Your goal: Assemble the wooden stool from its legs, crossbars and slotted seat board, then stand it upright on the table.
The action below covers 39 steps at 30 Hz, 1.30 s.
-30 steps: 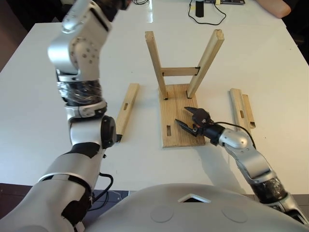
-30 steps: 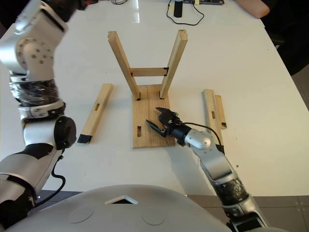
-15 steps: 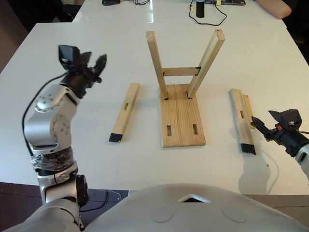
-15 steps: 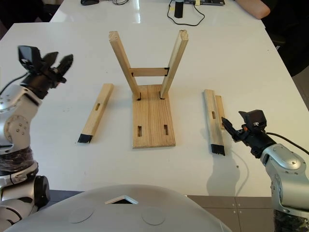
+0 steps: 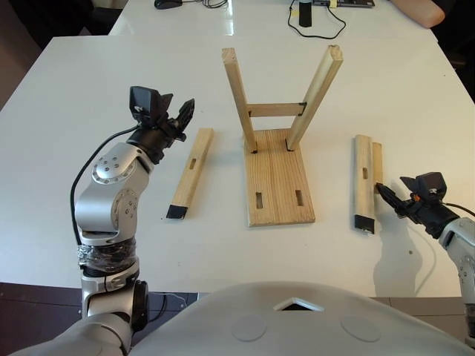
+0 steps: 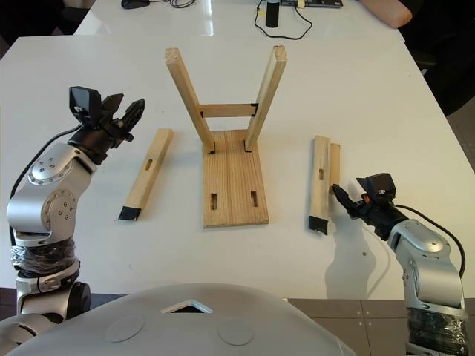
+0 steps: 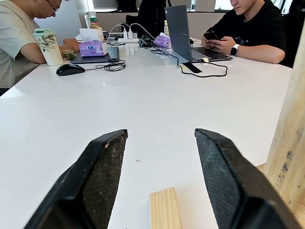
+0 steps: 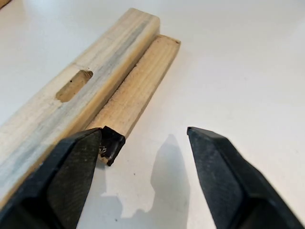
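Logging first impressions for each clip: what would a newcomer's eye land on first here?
A half-built stool at centre: the seat board lies flat, two legs and a crossbar rising from its far end. One loose leg lies left of it, another leg with a thin bar right. The left claw hangs open by the left leg's far end, the right claw open at the thin bar's near end.

The left arm (image 5: 111, 194) is wearing smooth silver shells with round joint caps, a band of black wrap (image 5: 107, 256) is circling it, and a black cable (image 5: 77, 194) is looping alongside. The right arm (image 6: 420, 256) is looking the same. The left gripper (image 5: 178, 111) and right gripper (image 5: 390, 194) are showing black wedge fingers (image 7: 102, 181) with rough pads (image 8: 71, 176)
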Available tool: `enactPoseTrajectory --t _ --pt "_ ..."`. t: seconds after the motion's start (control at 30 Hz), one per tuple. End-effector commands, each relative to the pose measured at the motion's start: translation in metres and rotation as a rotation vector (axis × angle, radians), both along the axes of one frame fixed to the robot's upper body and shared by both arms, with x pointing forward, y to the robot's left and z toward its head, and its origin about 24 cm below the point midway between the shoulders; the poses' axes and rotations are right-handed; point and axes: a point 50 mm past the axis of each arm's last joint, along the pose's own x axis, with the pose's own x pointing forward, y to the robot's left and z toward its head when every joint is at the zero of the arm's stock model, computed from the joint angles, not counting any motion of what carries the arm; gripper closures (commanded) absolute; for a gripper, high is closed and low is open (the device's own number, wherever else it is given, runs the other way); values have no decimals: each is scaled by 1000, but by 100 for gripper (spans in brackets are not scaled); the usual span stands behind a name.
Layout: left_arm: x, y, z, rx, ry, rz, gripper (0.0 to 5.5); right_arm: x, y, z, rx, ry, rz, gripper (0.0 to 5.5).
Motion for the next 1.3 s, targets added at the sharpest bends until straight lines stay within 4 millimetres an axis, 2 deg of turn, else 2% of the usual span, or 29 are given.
enactPoseTrajectory --t 0.03,0.3,0.57,0.73,0.9,1.07,1.3 --pt "-1 -4 -1 9 -5 8 288 1 1 -2 5 26 7 222" --pt "-1 -8 -9 14 12 20 288 15 5 2 -2 -6 24 222" --pt "-2 -15 -17 30 35 5 288 21 9 -14 -12 38 44 222" --pt "-4 -19 -23 45 53 -1 288 15 2 -35 -45 126 36 222" --pt "-10 -17 -27 54 64 30 288 5 -13 -37 -83 182 39 222" --pt "-14 -17 -29 48 65 59 288 3 -20 -35 -120 225 70 293" --pt "-13 -19 -29 47 63 69 288 2 -15 -41 -94 252 100 393"
